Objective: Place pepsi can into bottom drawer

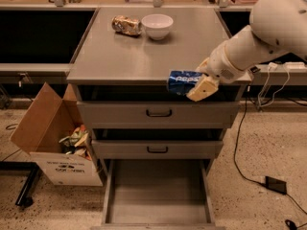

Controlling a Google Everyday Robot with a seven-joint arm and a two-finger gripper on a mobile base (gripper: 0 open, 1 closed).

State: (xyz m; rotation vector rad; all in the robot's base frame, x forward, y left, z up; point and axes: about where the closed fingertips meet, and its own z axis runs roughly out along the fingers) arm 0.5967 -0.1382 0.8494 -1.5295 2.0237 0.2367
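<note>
One camera view: the gripper, reaching in from 2 o'clock, is clamped on the pepsi can, which lies sideways with white "pepsi" lettering readable, at the front edge of the cabinet top, just toward 1 o'clock of centre. At 6 o'clock the bottom drawer stands pulled out. A white bowl and snack packet sit at 12 o'clock; a cardboard box, its print unreadable, at 8 o'clock.
</note>
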